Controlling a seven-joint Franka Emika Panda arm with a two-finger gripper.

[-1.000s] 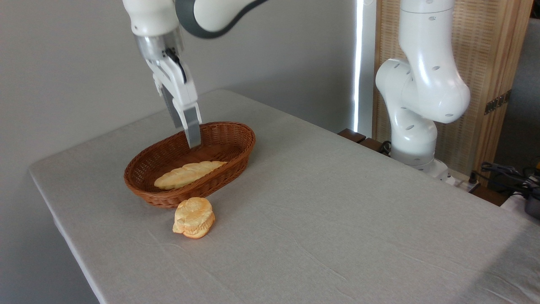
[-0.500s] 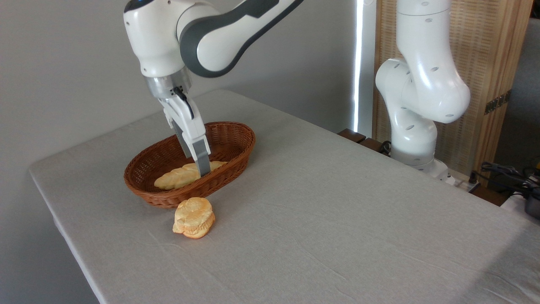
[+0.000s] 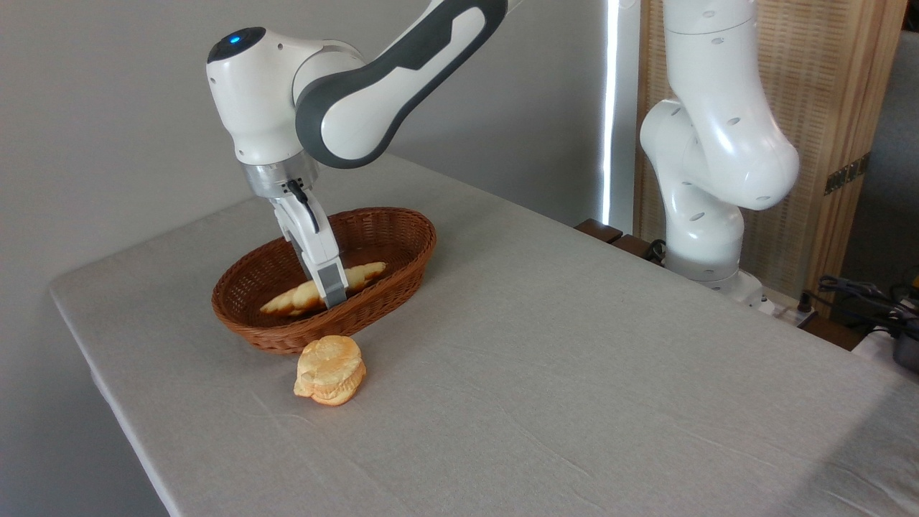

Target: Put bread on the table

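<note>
The gripper (image 3: 332, 293) reaches into the wicker basket (image 3: 391, 264) at the middle of the bread (image 3: 362, 273); its near finger hides the grip, so whether the jaws are open or shut is unclear.

Arm (image 3: 402, 79) bent low, wrist vertical, fingers (image 3: 332, 289) pointing down, spacing unclear.

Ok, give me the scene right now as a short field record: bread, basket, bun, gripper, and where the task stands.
bread: long braided loaf, lying inside the basket, partly hidden behind the gripper
basket: oval brown wicker, standing on the table
bun: short round one, on the cloth just in front of the basket
gripper: lowered into the basket at the loaf's middle; open or shut cannot be told from this view
table: grey-beige cloth
task: loaf not yet on the table
</note>
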